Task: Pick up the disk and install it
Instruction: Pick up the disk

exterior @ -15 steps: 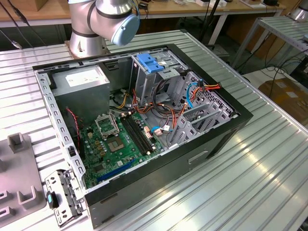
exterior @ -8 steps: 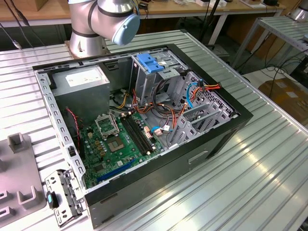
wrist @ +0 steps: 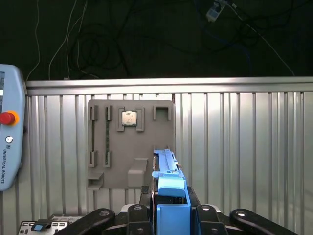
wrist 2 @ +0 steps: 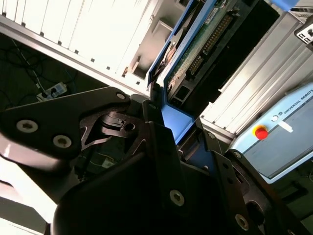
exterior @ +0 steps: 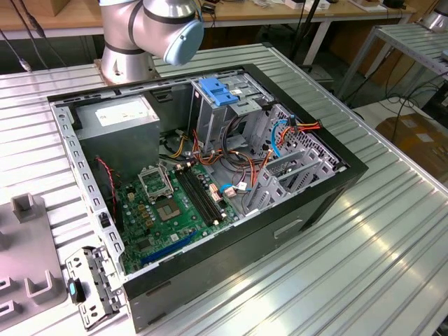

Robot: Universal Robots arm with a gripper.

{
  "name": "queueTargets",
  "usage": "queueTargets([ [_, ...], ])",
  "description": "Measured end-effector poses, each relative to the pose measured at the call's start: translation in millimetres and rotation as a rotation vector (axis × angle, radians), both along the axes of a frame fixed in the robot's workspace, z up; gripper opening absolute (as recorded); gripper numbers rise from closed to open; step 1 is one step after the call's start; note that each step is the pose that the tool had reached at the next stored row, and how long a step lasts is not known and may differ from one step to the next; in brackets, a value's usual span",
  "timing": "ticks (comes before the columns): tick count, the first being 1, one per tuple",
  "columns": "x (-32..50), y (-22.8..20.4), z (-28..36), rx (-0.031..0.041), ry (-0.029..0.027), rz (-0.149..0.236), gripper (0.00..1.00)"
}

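Note:
In both wrist views my gripper [wrist: 170, 198] [wrist 2: 178, 129] is shut on the disk. Its blue plastic rail [wrist: 168, 171] stands up between the black fingers [wrist: 203, 215]. In the second wrist view the disk [wrist 2: 195, 54] shows its green circuit-board underside and a blue rail along its edge, held above the ribbed metal table. The open computer case [exterior: 329, 192] lies on its side in the exterior view, with metal drive cages [exterior: 297, 164] at that view's right end.
Inside the case are a motherboard [exterior: 171, 206], a grey power-supply box [exterior: 119, 115], coloured cables and a light-blue latch plate [exterior: 217, 91]. A grey fixture plate [wrist: 131, 147] holds a chip [wrist: 129, 118]. A teach pendant [wrist: 7, 142] [wrist 2: 283, 142] lies nearby. The arm's base [exterior: 129, 49] stands behind the case.

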State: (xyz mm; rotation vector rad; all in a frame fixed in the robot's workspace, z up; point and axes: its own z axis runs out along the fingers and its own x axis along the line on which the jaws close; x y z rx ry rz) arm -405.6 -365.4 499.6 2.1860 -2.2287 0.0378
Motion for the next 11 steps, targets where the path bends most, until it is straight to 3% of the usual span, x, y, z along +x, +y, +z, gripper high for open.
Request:
queueTargets([
  [11, 17.5, 0.0, 0.0, 0.0000, 0.0000, 0.000, 0.37],
])
